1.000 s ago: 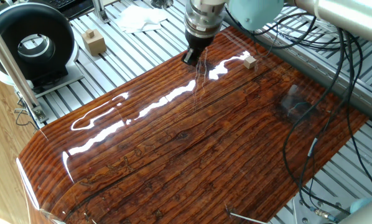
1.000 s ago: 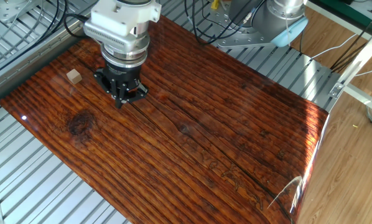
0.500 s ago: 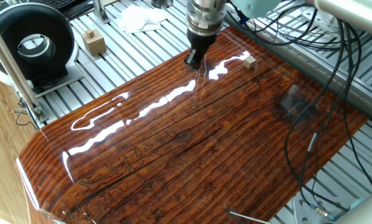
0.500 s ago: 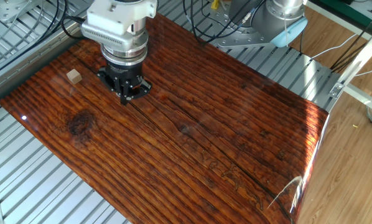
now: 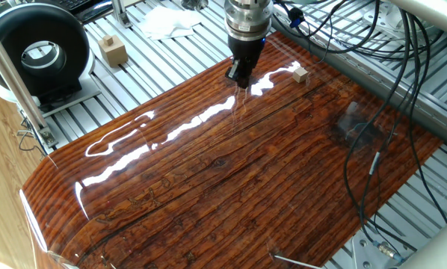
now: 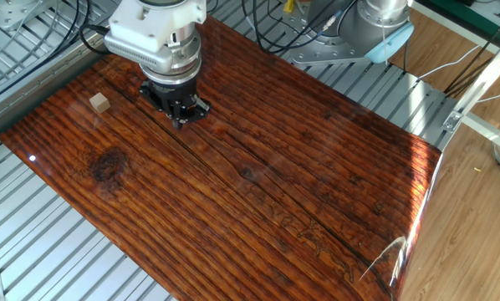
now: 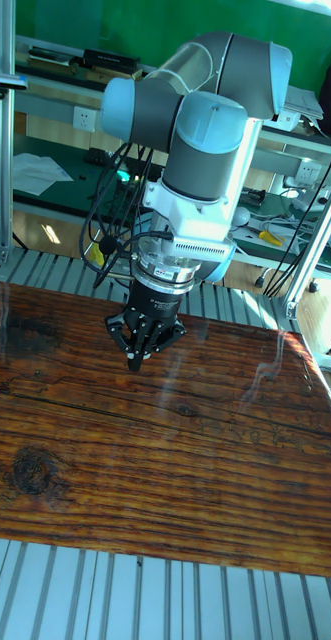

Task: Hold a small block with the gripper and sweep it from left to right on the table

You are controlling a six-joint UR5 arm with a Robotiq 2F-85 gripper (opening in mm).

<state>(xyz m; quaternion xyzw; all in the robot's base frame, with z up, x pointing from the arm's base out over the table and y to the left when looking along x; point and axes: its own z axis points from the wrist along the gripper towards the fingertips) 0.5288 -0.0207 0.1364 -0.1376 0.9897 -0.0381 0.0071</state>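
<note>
The small block (image 5: 300, 74) lies by itself on the table (image 5: 246, 172), near its far right corner; in the other fixed view the block (image 6: 99, 102) sits near the left end of the table (image 6: 275, 184). My gripper (image 5: 238, 77) points straight down, well above the wood and a short way left of the block. In the other fixed view the gripper (image 6: 181, 119) stands right of the block, apart from it. The black fingers meet at a point with nothing between them, as the gripper (image 7: 135, 363) shows in the tall fixed view, where the block is out of sight.
A larger tan block (image 5: 113, 50) and a white cloth (image 5: 167, 21) lie on the ribbed aluminium frame behind the table. A black round device (image 5: 40, 48) stands at the back left. Black cables (image 5: 373, 112) hang over the table's right side.
The gripper has shifted a little along the table's far side, and the arm's blue elbow has left one fixed view. The small block has stayed put.
</note>
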